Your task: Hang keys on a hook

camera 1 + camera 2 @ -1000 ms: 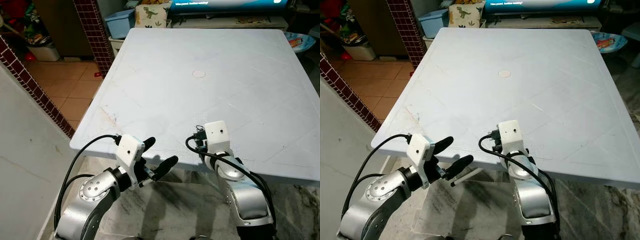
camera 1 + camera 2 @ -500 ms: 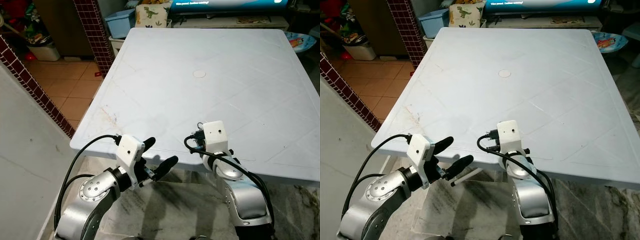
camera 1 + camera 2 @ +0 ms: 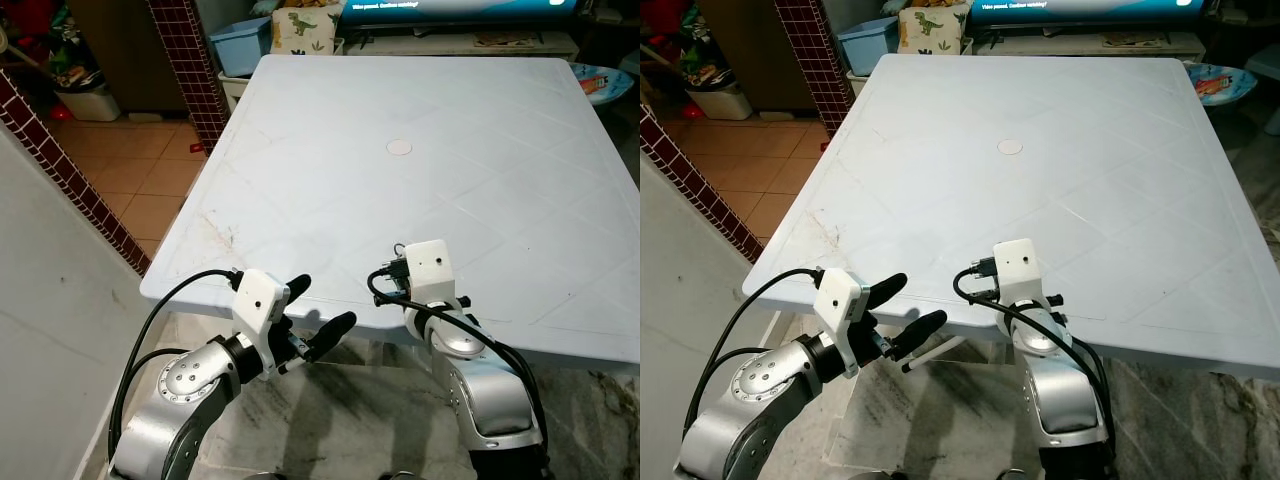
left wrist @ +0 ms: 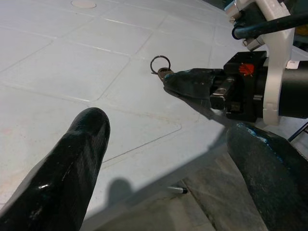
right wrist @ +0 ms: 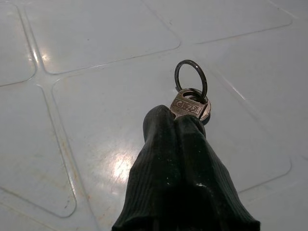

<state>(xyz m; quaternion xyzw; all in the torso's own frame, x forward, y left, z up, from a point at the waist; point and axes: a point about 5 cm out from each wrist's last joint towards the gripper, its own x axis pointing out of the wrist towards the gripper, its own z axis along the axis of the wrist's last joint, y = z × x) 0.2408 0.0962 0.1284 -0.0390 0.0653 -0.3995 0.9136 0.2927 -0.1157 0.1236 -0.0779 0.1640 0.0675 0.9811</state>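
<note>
Big pale-blue plastic table (image 3: 420, 110) with faint diamond lines takes up most of the scene, and the robot stands at its near edge.

Right gripper (image 5: 179, 126) is the one doing something: its two black fingers are pressed tight together, pinching the blade of a small brass-coloured key (image 5: 190, 105). The key's head sticks out just past the fingertips, with a thin dark metal ring (image 5: 190, 79) looped through it. Ring and key sit low over the tabletop, near the front edge; whether they actually touch the surface, can't tell. From the left wrist camera you get the same thing side-on, the shut fingers poking out over the table with the ring at their tip.

Left gripper (image 3: 318, 308) hangs off the near edge, a bit above table height, fingers spread wide with nothing between them.

Further out on the table is a small round disc mark (image 3: 399, 148) near the middle. Off to the robot's left are an orange tiled floor (image 3: 140, 180) and a dark red brick-tile column (image 3: 188, 65). Past the far edge is a light blue plastic bin (image 3: 240, 45) beside a cushion with a dinosaur print (image 3: 304, 27).
</note>
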